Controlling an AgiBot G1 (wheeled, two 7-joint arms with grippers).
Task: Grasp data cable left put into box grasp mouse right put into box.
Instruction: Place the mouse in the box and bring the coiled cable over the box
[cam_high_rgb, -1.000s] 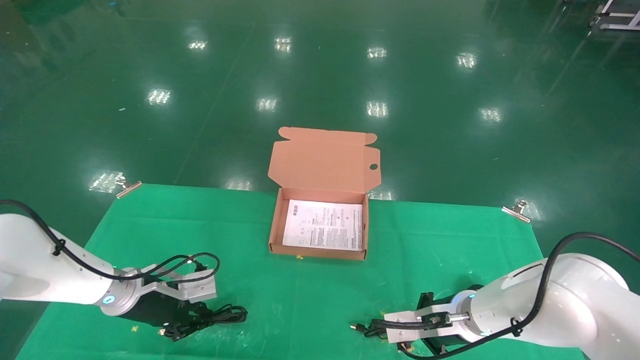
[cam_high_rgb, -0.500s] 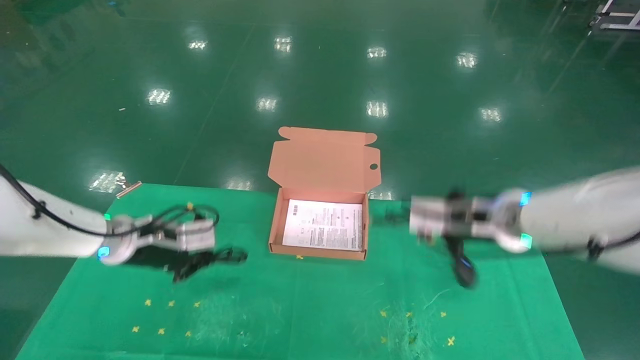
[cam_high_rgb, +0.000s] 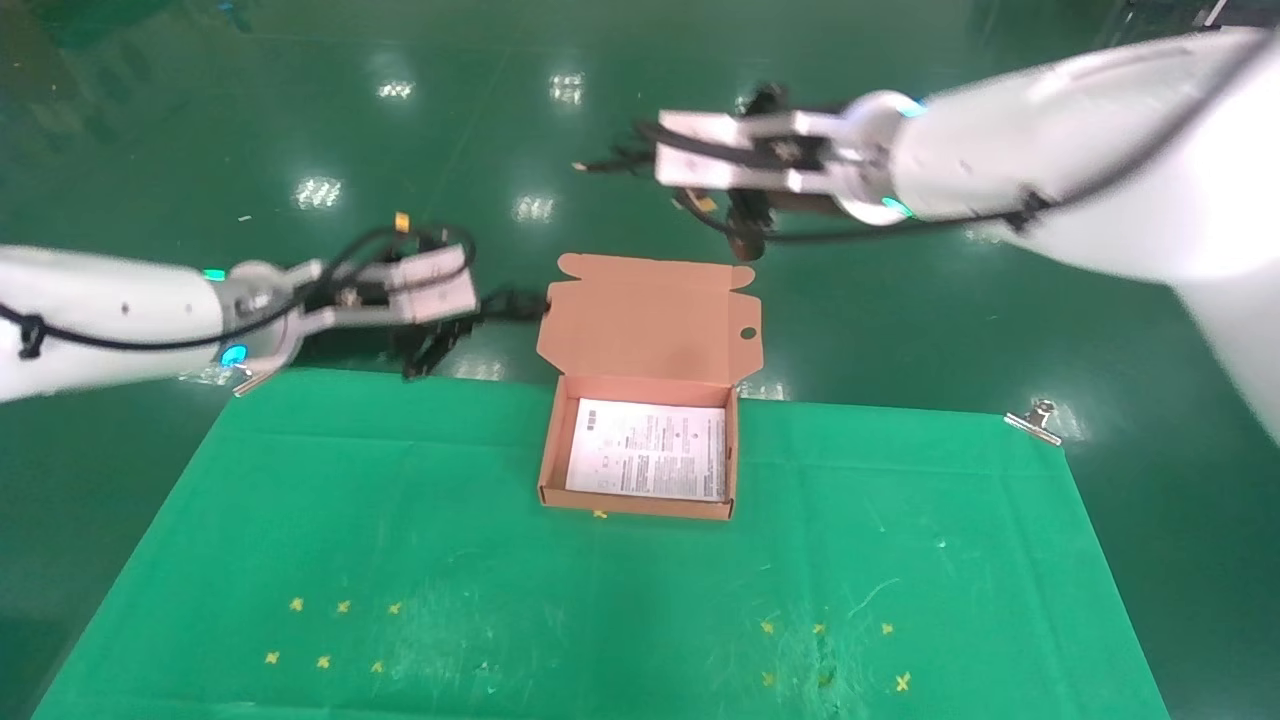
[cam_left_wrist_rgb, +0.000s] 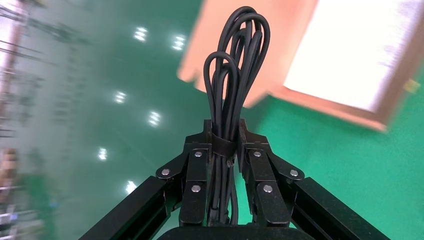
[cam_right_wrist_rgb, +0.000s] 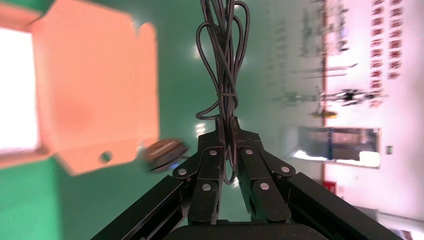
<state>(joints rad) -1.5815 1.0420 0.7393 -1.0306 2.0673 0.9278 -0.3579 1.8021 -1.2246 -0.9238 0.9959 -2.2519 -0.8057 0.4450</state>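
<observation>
Left gripper (cam_high_rgb: 470, 310) up in the air off the mat's far left edge, just left of the raised lid of the box (cam_high_rgb: 640, 455), fingers clamped on the data cable (cam_high_rgb: 500, 303). In the left wrist view, same gripper (cam_left_wrist_rgb: 223, 142) pinching the data cable (cam_left_wrist_rgb: 235, 75) at its tied waist between both pads, long black loops sticking straight out past the fingertips, tail of the bundle running back between the jaws toward the wrist; box (cam_left_wrist_rgb: 320, 60) seen beyond the loops, blurred. Right gripper (cam_high_rgb: 640, 160) higher still, above and behind the box lid, closed on the thin cord (cam_high_rgb: 615, 160) of the mouse (cam_high_rgb: 745, 238), not on the body itself. In the right wrist view, that gripper (cam_right_wrist_rgb: 227, 132) nipping the bundled cord (cam_right_wrist_rgb: 222, 60), coils held by a small tie and reaching forward beyond the fingertips; mouse (cam_right_wrist_rgb: 165, 152) dangling loose below and beside the fingers, apart from them, hanging by its cord near the lid's round hole. Box open near the middle of the green mat (cam_high_rgb: 300, 520), toward its far edge, lid standing up at the back, white printed sheet (cam_high_rgb: 648, 462) flat inside, nothing else in it. Both loads well clear of the mat.
</observation>
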